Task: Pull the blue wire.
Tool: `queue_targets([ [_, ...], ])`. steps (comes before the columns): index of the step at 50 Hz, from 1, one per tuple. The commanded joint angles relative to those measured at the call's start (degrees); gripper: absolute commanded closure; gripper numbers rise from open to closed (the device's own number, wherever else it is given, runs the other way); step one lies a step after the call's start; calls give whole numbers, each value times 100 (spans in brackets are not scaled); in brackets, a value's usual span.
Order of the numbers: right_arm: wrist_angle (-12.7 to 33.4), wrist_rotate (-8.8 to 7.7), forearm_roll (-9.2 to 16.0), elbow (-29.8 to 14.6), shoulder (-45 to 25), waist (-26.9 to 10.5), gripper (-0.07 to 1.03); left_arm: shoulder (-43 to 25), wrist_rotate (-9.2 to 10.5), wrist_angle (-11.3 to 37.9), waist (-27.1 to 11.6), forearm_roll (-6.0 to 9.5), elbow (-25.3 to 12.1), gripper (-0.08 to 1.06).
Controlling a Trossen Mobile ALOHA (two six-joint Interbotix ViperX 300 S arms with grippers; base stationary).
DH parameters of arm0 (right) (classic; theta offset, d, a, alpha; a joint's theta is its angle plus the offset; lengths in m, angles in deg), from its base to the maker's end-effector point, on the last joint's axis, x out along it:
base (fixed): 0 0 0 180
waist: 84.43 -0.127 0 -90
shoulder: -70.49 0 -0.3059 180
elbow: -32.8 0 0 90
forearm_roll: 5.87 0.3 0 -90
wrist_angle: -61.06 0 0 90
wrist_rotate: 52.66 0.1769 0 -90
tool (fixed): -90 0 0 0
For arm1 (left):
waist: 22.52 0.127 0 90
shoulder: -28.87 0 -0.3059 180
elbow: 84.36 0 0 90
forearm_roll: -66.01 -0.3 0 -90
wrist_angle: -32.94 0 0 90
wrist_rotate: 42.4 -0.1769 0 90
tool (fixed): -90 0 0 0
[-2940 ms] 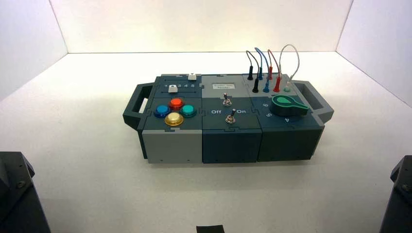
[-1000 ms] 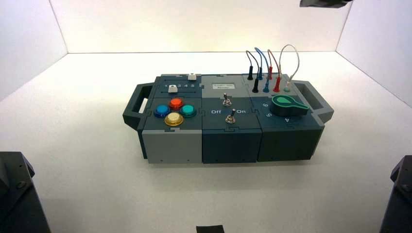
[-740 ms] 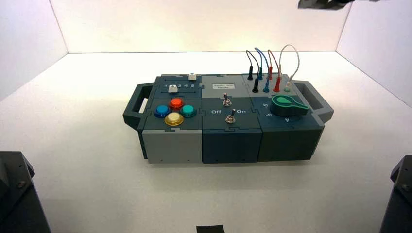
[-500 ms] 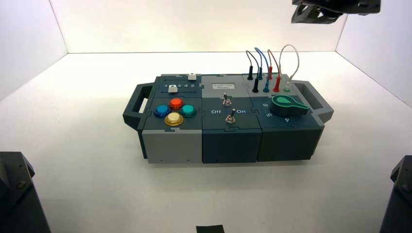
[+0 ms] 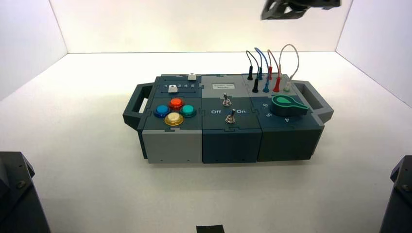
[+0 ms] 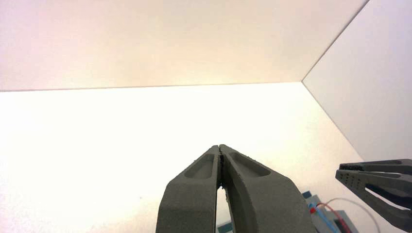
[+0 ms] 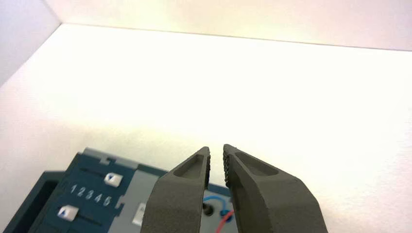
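The blue wire arches over the back right part of the box, between a black wire and a red one, with both blue plugs in their sockets. My right gripper hangs high above and behind the wires, touching nothing. In the right wrist view its fingers stand open with a narrow gap, and the blue wire shows far below between them. My left gripper is shut and holds nothing. It is outside the high view and looks across at the right gripper.
Black, red and white wires stand beside the blue one. A green knob sits in front of them. Two toggle switches, coloured buttons and white sliders fill the rest. White walls enclose the table.
The right gripper has come down into the top of the high view, moved left to above the wires, and its jaws have parted. The box and wires have not moved.
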Motion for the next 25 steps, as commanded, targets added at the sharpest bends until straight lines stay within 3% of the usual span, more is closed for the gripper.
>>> queue_targets([
  [1,9,35,18,-158,79,-9,78,53,-18,-62,35,-9,-35,96],
  [25,176,35,35,62,554,-9,78,88,-9,-53,62,-9,-62,95],
])
